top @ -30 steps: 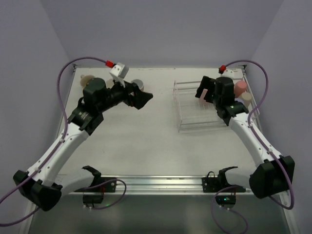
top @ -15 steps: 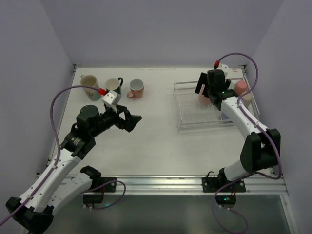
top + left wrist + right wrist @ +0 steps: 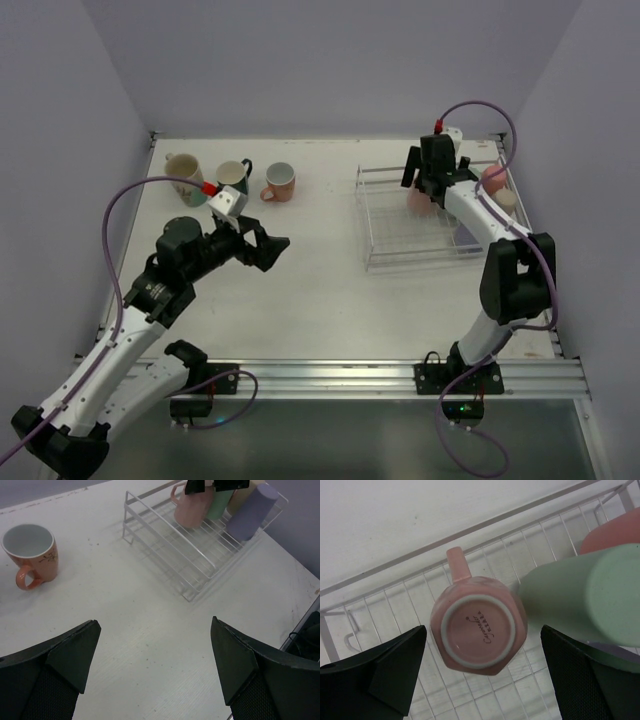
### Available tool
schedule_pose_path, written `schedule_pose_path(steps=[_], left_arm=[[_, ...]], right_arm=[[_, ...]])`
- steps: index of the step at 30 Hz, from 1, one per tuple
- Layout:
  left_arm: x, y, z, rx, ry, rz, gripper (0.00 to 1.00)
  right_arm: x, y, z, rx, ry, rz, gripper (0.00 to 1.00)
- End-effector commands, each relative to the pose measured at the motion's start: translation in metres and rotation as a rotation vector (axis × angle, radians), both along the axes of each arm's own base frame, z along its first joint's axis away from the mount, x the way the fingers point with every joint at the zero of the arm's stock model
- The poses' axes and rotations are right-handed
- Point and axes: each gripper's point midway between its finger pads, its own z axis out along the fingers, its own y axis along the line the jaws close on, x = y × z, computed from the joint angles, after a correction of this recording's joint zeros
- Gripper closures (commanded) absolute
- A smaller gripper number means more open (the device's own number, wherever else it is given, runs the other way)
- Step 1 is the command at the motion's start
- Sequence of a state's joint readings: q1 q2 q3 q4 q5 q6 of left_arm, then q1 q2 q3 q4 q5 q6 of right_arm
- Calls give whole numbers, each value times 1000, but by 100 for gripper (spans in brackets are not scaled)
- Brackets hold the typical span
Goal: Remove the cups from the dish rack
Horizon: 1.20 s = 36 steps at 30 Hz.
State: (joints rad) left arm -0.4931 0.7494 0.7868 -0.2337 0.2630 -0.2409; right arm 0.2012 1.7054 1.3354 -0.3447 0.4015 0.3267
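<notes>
The dish rack point(image 3: 400, 262) stood on the right half of the tabletop point(image 3: 320, 290), close to its right edge and toward the far right corner. A pink mug point(image 3: 479, 630) sat upside down on the wire floor in the far part of the rack, base up and handle lying along the bars. Just beside it leaned a mint green tumbler point(image 3: 580, 600), with a coral tumbler point(image 3: 615, 530) behind that. The left wrist view also showed a lavender tumbler point(image 3: 252, 512) and a cream tumbler point(image 3: 242, 497) in the same row, all tilted mouth-down. The right claw point(image 3: 482, 630) hung straight above the pink mug with its jaws spread wide, one finger on either side of the upturned base and neither touching it. Three cups stood upright on the bare tabletop near the far left corner: a cream mug point(image 3: 183, 167), a dark green mug point(image 3: 235, 175) and a salmon mug point(image 3: 280, 182), set in a row along the far edge. The left claw point(image 3: 275, 250) hovered over the left-centre of the tabletop, nearer than those mugs, pointing toward the rack with its jaws apart and nothing between them.
</notes>
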Motion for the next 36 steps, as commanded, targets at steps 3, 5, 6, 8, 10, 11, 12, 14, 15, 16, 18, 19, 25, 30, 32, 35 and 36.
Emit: schedule_pose_path(steps=[3, 5, 6, 8, 10, 11, 12, 14, 15, 16, 18, 19, 25, 30, 32, 35, 36], left_arm=[[4, 0, 0, 16, -20, -5, 0], [5, 0, 0, 17, -19, -3, 0], [6, 0, -2, 20, -17, 1, 0], [6, 0, -1, 19, -16, 3, 0], [8, 1, -2, 21, -13, 7, 0], [8, 1, -3, 22, -11, 7, 0], [9, 1, -3, 22, -9, 6, 0], [9, 1, -3, 21, -8, 6, 0], [9, 1, -3, 20, -9, 6, 0], [9, 2, -2, 19, -12, 8, 0], [8, 2, -1, 16, -13, 6, 0], [9, 2, -1, 15, -15, 8, 0], [7, 3, 0, 12, -19, 11, 0], [5, -5, 3, -14, -9, -30, 0], [5, -8, 5, -25, -9, -41, 0], [4, -13, 8, -48, -2, -63, 0], [2, -16, 9, -63, 8, -80, 0]], right_arm=[[24, -2, 15, -17, -37, 22, 1], [27, 1, 8, -15, -22, 32, 1], [28, 1, 7, -17, -20, 32, 1], [32, 2, 4, -20, -15, 35, 1], [32, 5, 2, -6, -12, 43, 1], [32, 7, 1, 6, -11, 51, 1], [31, 9, -1, 23, -8, 51, 1], [31, 10, -1, 29, -14, 50, 1], [28, 10, -3, 32, -10, 47, 1], [27, 10, -4, 34, -13, 44, 1], [25, 7, -5, 25, -10, 37, 4], [25, 6, -6, 19, -8, 37, 5], [23, 5, 0, 15, -19, 39, 45], [15, 11, 32, 63, -102, 59, 65], [9, 20, 60, 117, -173, 98, 65], [-4, 29, 81, 186, -228, 134, 66], [-8, 31, 79, 211, -227, 136, 67]])
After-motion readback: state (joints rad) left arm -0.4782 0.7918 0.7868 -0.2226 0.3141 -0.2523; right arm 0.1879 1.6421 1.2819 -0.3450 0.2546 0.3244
